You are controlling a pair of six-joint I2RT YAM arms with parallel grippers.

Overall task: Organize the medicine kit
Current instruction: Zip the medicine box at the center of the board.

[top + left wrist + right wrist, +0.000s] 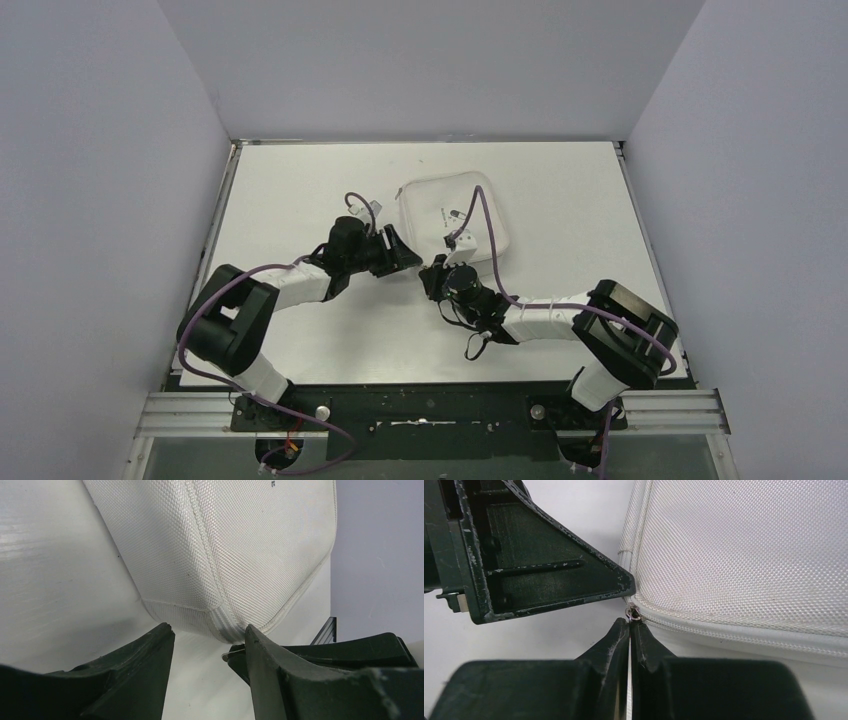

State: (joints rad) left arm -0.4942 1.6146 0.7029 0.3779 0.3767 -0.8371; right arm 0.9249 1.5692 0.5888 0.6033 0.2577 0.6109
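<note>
The right tool [630, 625] pinches what looks like the zip pull [634, 613] and may slip; the left tool [208, 629], wide, leaves the kit [430, 200] free to slide.

Left arm [300, 285] and right arm [540, 320]: white shells between chunky black joints, purple cables [490, 240] looping alongside, black wedge fingers [549, 575] scuffed pale at the edges

One medicine kit [430, 200] with one zipper pull [634, 614], one counter [300, 190], two end effectors: left end effector [398, 250], right end effector [434, 276]
</note>
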